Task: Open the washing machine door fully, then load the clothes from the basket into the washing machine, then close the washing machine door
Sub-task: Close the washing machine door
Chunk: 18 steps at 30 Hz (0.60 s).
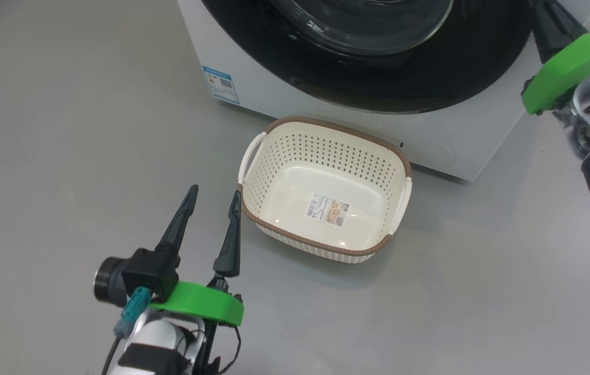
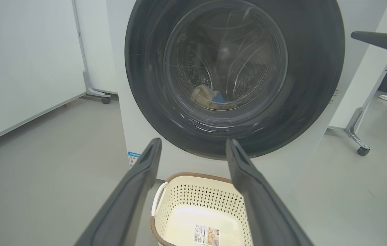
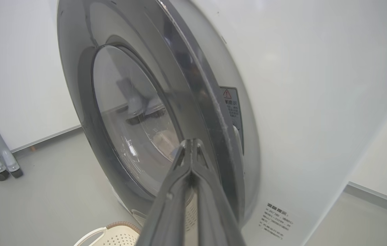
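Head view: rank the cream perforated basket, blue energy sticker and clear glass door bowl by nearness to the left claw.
1. Cream perforated basket, just right of the left claw.
2. Blue energy sticker, ahead on the white machine front.
3. Clear glass door bowl, farthest, ahead right.

The left gripper (image 2: 193, 142) holds its 2 dark fingers spread wide, framing the washing machine (image 2: 130, 130) ahead. The washing machine door (image 2: 316, 85) sits flat against the front, seemingly closed. Through it a cream heap with a blue patch, probably the clothes (image 2: 210, 97), lies in the drum (image 2: 190, 65). The basket (image 2: 200, 198) stands just below with a label (image 2: 207, 235) on its bottom. A dark finger of the right gripper (image 2: 377, 40) pokes in at upper right.
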{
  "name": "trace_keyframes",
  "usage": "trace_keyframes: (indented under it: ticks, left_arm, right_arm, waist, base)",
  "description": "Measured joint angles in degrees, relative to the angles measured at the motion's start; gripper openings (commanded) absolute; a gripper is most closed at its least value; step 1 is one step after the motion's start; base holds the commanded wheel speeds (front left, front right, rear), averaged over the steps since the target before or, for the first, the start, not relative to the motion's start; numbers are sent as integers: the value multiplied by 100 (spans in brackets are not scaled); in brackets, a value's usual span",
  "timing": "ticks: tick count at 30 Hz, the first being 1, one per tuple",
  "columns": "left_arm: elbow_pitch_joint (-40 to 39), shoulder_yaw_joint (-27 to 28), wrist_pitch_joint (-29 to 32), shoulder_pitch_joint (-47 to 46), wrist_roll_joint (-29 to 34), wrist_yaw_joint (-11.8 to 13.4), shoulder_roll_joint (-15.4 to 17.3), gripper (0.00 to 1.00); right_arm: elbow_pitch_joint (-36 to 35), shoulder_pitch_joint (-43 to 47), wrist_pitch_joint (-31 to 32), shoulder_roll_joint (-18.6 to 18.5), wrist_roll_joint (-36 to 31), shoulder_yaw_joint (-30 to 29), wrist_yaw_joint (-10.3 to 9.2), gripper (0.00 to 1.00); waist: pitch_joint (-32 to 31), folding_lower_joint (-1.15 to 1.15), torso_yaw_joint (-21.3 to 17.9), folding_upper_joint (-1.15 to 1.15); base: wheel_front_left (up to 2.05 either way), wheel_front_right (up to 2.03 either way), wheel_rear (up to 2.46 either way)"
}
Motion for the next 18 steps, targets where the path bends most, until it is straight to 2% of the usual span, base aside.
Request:
trace_keyframes:
  ticks: [4,10,12,13,14,15,18]
  left_arm:
    - [15,52,0,7,34,-4,8,100]
    - [66,99,0,33,46,-33,14,100]
    - [115,107,0,36,52,-34,14,100]
    - [125,110,-1,38,52,-37,16,100]
    - [134,113,0,40,52,-48,15,100]
    - [148,123,0,44,51,-48,18,100]
    - [204,138,-1,69,51,-51,31,100]
  right_arm:
    - [-591,417,0,14,60,-80,0,0]
    - [-1714,1437,0,145,-25,-528,0,0]
    - [-2042,1795,0,233,-143,-622,0,46]
    - [-2201,1973,0,282,-193,-662,0,75]
    - [-2350,2146,0,337,-238,-732,0,93]
    - [-2480,2295,0,391,-290,-769,0,100]
    - [-2783,2705,0,552,-398,-844,0,100]
  waist:
    - [-45,0,-193,0]
    - [-203,0,-457,0]
    - [-258,0,-541,0]
    - [-284,0,-585,0]
    - [-310,0,-627,0]
    - [-333,0,-673,0]
    - [-397,0,-823,0]
  base:
    - [0,0,0]
    - [0,0,0]
    - [0,0,0]
    - [0,0,0]
    - [0,0,0]
    - [0,0,0]
    - [0,0,0]
